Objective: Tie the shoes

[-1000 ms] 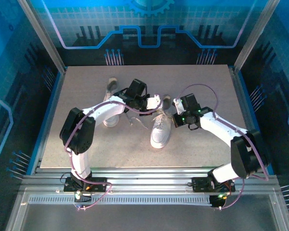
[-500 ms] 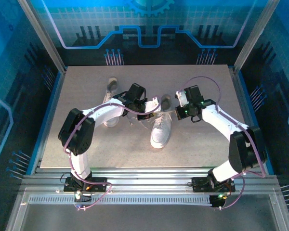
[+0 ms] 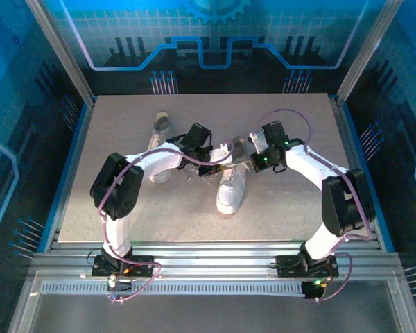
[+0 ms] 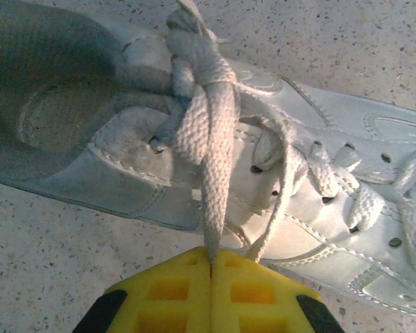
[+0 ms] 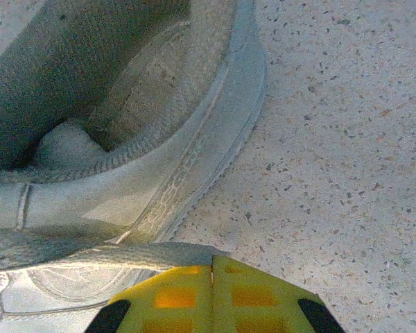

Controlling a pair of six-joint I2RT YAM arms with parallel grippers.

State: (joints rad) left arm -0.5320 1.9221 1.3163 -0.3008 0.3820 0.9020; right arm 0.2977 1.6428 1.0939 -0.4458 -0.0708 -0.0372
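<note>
Centrally, L pincer [image 4: 211, 255], R pincer [image 5: 213, 262] nipping laces [image 4: 218, 139], tabletop [image 3: 298, 201] edges far.

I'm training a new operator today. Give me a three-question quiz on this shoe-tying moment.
1. True or false: the left hand is shut on a lace.
2. The shoe being tied lies: A) sole down B) on its side.
3. Fill in: the right hand pinches lace beside that shoe's ___ end.
Key: 1 true; 2 A; 3 heel.
</note>
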